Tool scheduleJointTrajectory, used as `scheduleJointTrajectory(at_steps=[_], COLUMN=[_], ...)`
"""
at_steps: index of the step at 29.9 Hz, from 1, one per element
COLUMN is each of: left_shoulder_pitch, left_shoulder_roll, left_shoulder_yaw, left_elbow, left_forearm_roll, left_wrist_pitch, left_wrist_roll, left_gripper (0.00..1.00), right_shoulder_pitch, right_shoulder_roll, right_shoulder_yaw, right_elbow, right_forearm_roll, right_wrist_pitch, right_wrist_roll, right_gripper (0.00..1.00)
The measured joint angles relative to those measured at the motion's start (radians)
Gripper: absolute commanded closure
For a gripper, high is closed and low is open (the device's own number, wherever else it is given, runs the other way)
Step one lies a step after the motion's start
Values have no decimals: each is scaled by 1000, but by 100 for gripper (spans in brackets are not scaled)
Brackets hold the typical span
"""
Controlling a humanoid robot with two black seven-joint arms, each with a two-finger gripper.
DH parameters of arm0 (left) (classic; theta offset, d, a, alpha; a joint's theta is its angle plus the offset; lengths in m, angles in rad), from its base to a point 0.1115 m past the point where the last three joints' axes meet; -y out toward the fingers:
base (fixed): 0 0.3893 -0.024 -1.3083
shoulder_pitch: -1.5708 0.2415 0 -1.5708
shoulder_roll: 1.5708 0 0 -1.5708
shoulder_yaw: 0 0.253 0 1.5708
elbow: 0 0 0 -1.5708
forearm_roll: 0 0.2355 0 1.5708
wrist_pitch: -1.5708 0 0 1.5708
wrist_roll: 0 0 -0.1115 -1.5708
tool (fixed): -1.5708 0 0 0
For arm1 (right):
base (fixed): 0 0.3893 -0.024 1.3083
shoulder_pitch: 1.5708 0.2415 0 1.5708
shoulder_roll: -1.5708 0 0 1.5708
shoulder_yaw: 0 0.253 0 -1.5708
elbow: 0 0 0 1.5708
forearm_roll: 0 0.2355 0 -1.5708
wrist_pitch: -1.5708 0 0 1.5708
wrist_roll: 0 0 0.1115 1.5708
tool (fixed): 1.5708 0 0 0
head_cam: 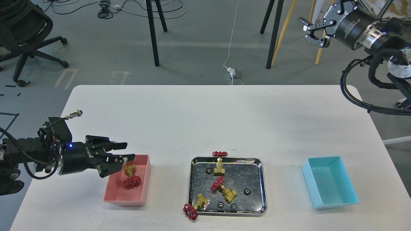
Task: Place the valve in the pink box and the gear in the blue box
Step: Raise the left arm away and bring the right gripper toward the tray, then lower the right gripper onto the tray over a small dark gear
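Valve (pixel 131 175) lies in pink box (pixel 142 186); left pincer (pixel 125 152) agape above it; right pincer (pixel 311 28) agape, raised.

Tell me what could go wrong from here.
Two tray valves overhang the steel tray rim: the front-left valve and the back valve. A nudge might tip either out. The gears are tiny and flat, so a grasp could slip. The blue box holds none yet.

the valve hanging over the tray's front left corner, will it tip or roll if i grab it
The valve probably tips: its red handwheel hangs past the tray rim. The round wheel may roll. Brass body looks rigid and heavy for its size.
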Motion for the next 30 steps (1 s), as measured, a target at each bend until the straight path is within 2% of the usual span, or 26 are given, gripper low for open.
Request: scheduleJointTrajectory(at_steps=[2, 4, 9, 13, 18, 23, 28, 30], left_shoulder_pitch=[0, 8, 23, 57, 170, 284, 321, 322], left_shoulder_roll=[45, 71, 44, -44, -257, -492, -579, -603], left_shoulder_yaw=[-112, -235, -491, -689, -971, -1122, -1147, -1148], left_elbow=[-26, -52, -102, -116, -61, 77, 121, 133], left_forearm_roll=[-46, -136, -517, -867, -1159, -1188, -1188, -1188], left_wrist_pitch=[-20, -88, -242, -415, -616, -669, -666, -662], left_wrist_roll=[0, 0, 0, 0, 0, 0, 0, 0], left_gripper=[39, 37, 29, 18, 13, 9, 8, 7], right_shoulder_pitch=[11, 19, 10, -14, -6, 26, 54, 57], right_shoulder_roll=[-2, -3, -23, -38, -72, -85, -77, -70], right_shoulder_yaw=[-27, -44, -62, -126, -301, -438, -539, -570], right_elbow=[11, 27, 169, 339, 609, 719, 752, 777], right_forearm_roll=[-132, -293, -734, -1039, -1336, -1516, -1644, -1664], right_wrist_pitch=[0, 0, 0, 0, 0, 0, 0, 0], right_wrist_roll=[1, 2, 4, 4, 5, 4, 3, 3], right_gripper=[1, 1, 1, 1, 1, 1, 3, 8])
